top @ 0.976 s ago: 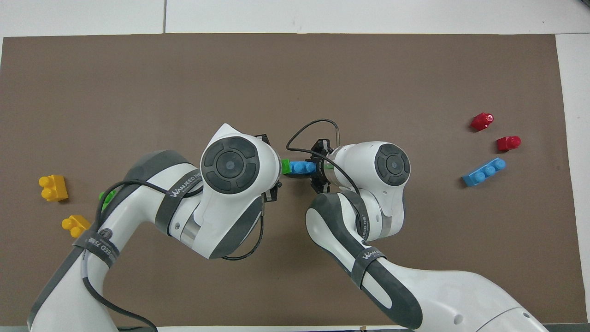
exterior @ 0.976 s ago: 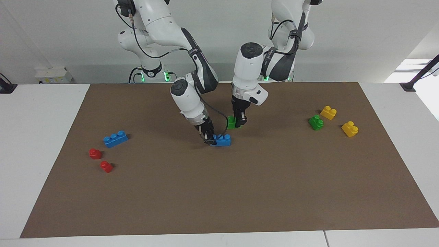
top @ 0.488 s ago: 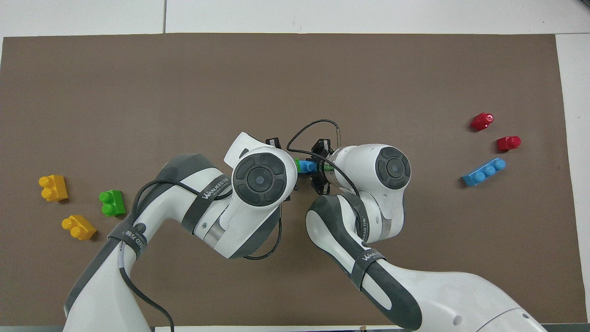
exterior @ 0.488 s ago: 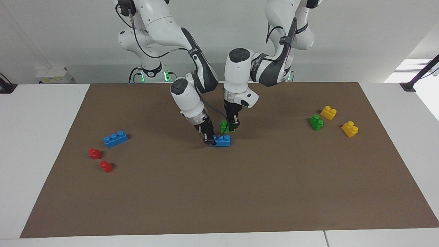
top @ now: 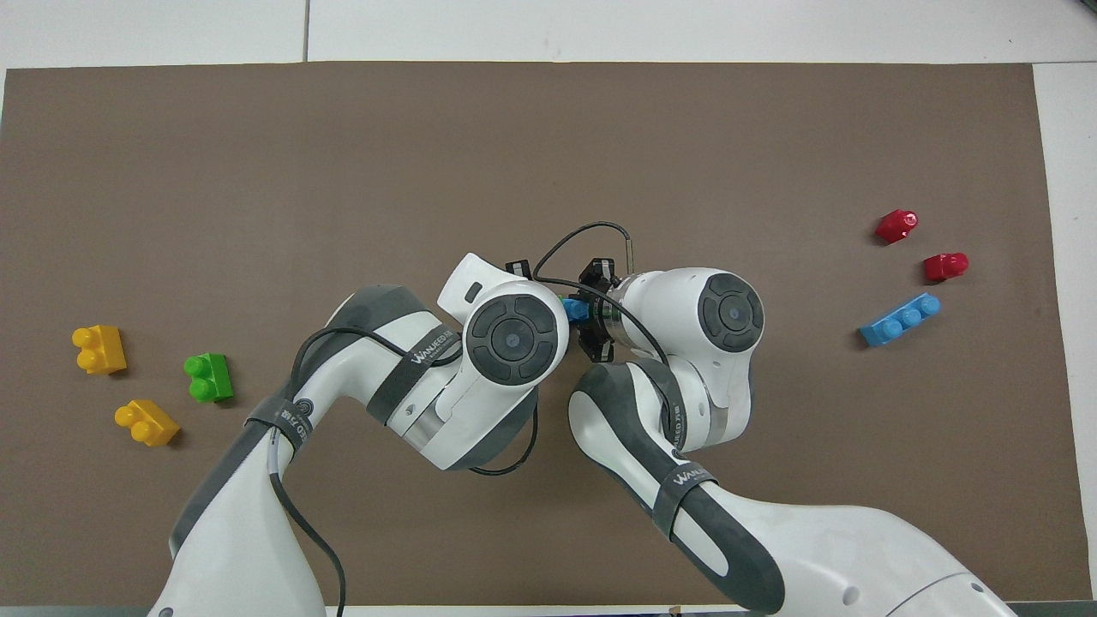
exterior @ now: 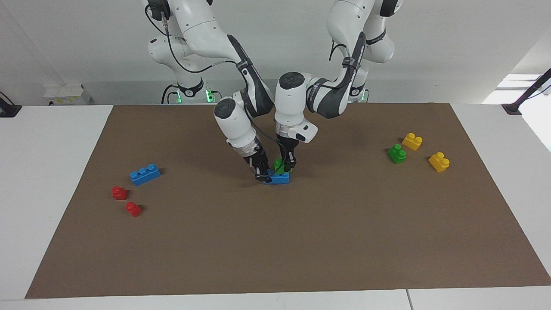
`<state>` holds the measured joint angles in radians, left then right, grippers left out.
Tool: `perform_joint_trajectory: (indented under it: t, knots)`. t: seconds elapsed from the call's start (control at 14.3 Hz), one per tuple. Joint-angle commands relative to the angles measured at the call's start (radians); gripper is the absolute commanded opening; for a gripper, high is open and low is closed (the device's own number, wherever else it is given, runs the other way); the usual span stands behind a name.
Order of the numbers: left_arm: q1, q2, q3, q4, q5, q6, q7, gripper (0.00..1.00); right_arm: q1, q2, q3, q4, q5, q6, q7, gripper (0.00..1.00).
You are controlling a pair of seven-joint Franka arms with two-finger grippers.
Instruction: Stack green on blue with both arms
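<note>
1. I'm seeing the left gripper [exterior: 287, 167] clamping green [exterior: 279, 166] onto blue [exterior: 280, 178], mid-mat [exterior: 301, 249].
2. The right gripper [exterior: 261, 173] is pinching blue's end; open mat is lying all around.
3. Overhead, the wrists are partly hiding both bricks.

Both arms [exterior: 241, 56] are glossy white with rounded joints, dark grey caps and black bands lettered in white. Thin black cables loop along them, and green lights glow at the right arm's base [exterior: 191, 92].
</note>
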<state>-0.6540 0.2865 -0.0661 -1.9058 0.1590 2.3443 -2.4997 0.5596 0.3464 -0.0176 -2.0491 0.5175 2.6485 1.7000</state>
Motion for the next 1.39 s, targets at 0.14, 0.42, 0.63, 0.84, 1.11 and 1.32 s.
perform_joint_trajectory:
  t: [0.14, 0.42, 0.63, 0.84, 1.11, 1.32]
  knots:
    - [-0.018, 0.025, 0.017, 0.001, 0.040, 0.035, -0.039, 0.00, -0.001, 0.005, -0.005, -0.036, 0.004, 0.044, -0.031, 0.00]
    - [-0.018, 0.029, 0.017, -0.001, 0.044, 0.052, -0.054, 0.00, -0.001, 0.003, -0.004, -0.036, 0.004, 0.044, -0.029, 0.00]
    - [-0.015, 0.031, 0.017, -0.001, 0.059, 0.067, -0.054, 0.00, -0.001, 0.003, -0.005, -0.036, 0.004, 0.044, -0.031, 0.00]
    - [-0.015, 0.062, 0.017, -0.001, 0.074, 0.079, -0.068, 0.00, -0.001, 0.005, -0.005, -0.036, 0.004, 0.045, -0.031, 0.00]
    - [-0.015, 0.077, 0.017, -0.002, 0.111, 0.098, -0.107, 0.00, -0.001, 0.005, -0.005, -0.036, 0.004, 0.051, -0.031, 0.00]
    - [-0.016, 0.080, 0.017, -0.010, 0.120, 0.105, -0.108, 0.00, -0.003, 0.005, -0.005, -0.036, 0.004, 0.051, -0.033, 0.00]
